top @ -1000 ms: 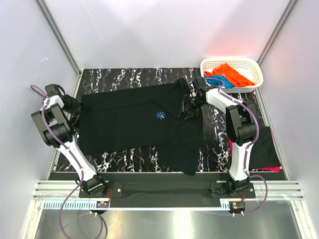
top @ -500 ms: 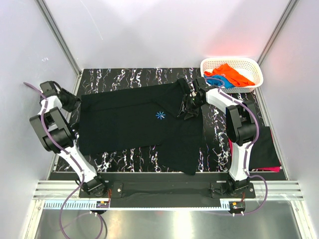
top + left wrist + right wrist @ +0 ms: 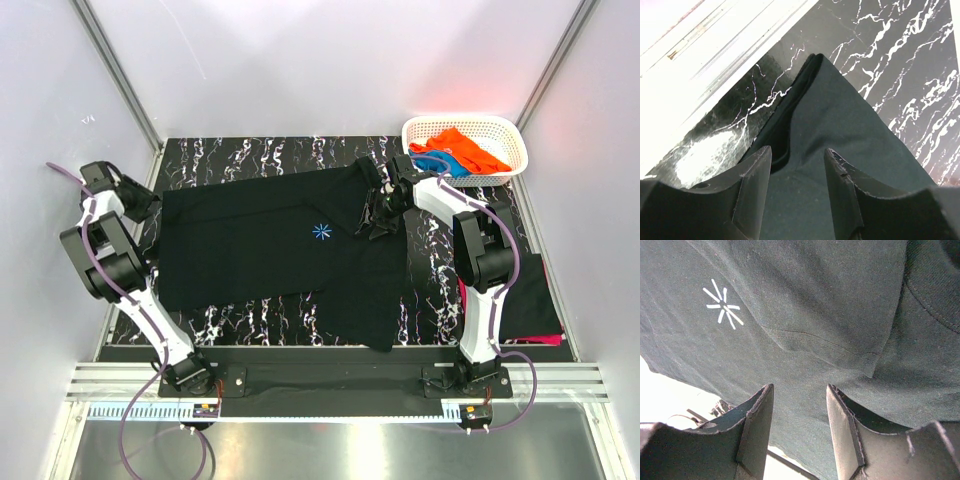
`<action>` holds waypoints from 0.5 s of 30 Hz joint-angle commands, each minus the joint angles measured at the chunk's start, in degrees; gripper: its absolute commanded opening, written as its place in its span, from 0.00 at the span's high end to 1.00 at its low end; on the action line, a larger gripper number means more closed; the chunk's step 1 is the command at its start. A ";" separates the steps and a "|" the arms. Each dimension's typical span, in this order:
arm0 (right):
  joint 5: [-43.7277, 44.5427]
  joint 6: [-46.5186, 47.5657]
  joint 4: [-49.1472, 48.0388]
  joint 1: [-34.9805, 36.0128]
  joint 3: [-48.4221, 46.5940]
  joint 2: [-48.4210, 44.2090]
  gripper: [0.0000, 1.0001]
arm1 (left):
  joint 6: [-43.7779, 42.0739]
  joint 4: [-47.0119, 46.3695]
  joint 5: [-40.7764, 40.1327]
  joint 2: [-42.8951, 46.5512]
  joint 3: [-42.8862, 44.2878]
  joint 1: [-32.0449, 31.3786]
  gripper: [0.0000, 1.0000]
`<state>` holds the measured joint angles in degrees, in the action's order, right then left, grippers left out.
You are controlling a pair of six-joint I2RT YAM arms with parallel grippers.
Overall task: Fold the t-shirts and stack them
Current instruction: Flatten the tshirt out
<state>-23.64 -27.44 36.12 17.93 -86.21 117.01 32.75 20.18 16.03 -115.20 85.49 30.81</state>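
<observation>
A large black t-shirt (image 3: 270, 250) with a blue starburst mark (image 3: 322, 232) lies spread flat on the marble table. My left gripper (image 3: 150, 206) is open at the shirt's far-left corner; in the left wrist view its jaws (image 3: 797, 152) stand apart over that corner of the cloth (image 3: 840, 120), holding nothing. My right gripper (image 3: 375, 222) is open just above the shirt near the collar, right of the starburst. In the right wrist view it (image 3: 799, 390) is empty, with the cloth (image 3: 815, 315) and the starburst (image 3: 722, 307) behind it.
A white lattice basket (image 3: 505, 128) at the back right holds an orange shirt (image 3: 455, 143) and a blue one (image 3: 452, 165). A folded black shirt (image 3: 530, 295) lies over a magenta one (image 3: 548, 341) at the right edge. A white rail (image 3: 700, 55) borders the table's left side.
My left gripper has shifted a little back and to the left along the shirt's left edge. The right gripper and the shirt have hardly moved.
</observation>
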 commanded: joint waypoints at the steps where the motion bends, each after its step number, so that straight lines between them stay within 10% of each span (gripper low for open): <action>1: -0.88 -0.16 -1.14 -0.27 -0.09 -1.26 0.47 | -1.20 -3.13 0.67 -2.93 3.45 0.31 0.50; 15: -0.88 -0.33 -1.14 -0.27 -0.10 -1.43 0.47 | -0.94 0.73 -6.01 -3.10 2.13 -2.33 0.51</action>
<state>-23.64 -27.44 35.77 17.93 -86.21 117.01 32.51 21.12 13.28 -117.51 85.91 28.42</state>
